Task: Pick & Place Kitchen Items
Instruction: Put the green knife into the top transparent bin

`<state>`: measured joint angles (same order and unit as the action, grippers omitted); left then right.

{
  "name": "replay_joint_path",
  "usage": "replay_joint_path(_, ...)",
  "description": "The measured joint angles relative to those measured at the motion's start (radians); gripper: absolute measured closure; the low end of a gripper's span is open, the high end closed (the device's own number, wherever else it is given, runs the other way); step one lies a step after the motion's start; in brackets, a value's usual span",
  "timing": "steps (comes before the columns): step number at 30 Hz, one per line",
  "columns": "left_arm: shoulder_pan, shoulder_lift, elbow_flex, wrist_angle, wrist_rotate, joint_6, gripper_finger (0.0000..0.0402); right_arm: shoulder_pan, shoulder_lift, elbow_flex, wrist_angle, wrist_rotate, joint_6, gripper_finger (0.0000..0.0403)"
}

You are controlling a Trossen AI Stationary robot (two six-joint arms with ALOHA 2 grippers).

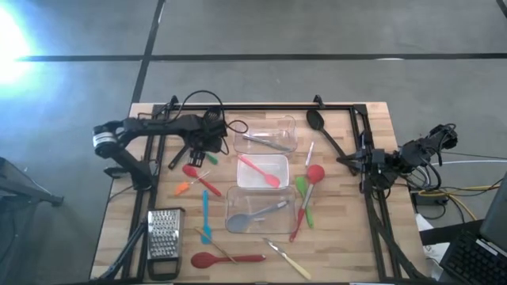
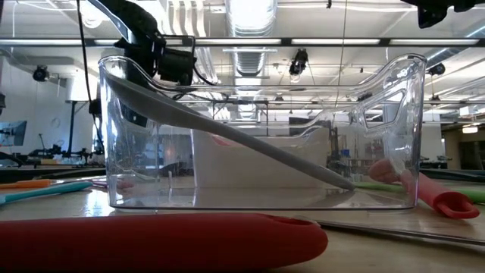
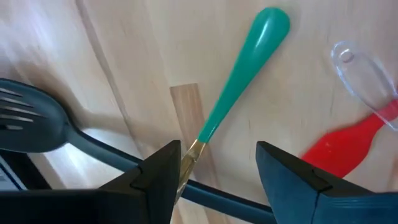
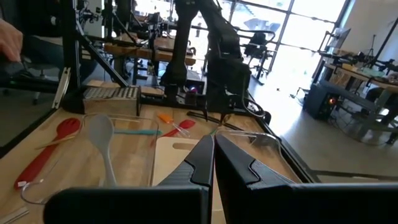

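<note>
While the right gripper (image 4: pixel 213 163) waits shut, the green-handled tool (image 3: pixel 242 81) (metal neck between the part-open left gripper (image 3: pixel 217 165) fingers) is seen pointing lengthwise away

Between your left jaws lies the green-handled tool (image 3: pixel 239 78), flat on the counter, its metal neck at the fingertips. A black slotted spoon (image 3: pixel 31 121) and red spatula (image 3: pixel 348 140) flank it.

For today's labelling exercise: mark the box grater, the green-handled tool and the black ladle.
box grater (image 1: pixel 164 235), high view, on its steel face.
green-handled tool (image 3: pixel 242 68), left wrist view, mid-handle.
black ladle (image 1: pixel 315 119), high view, on its bowl.
</note>
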<state>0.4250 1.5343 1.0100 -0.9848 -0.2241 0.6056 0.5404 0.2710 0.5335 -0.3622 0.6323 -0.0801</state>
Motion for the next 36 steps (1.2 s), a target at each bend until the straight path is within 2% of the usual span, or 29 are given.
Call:
replay_joint_path(5,0.024,0.044,0.0,0.0,0.05,-0.005,0.0193,0.0,0.0,0.0,0.0,0.0,0.002,0.0394)
replay_joint_path(27,0.091,0.197,-0.001,0.036,0.024,0.025,0.0194,0.0,0.0,-0.002,-0.004,-0.003,0.002,0.0394)
replay_joint_path(32,0.092,0.238,0.004,0.047,0.014,0.033,0.0204,0.0,0.0,-0.006,-0.006,-0.003,0.002,0.0394)
replay_joint_path(36,0.092,0.253,0.005,0.051,0.008,0.048,0.0228,0.0,0.0,-0.009,-0.008,-0.003,0.002,0.0394)
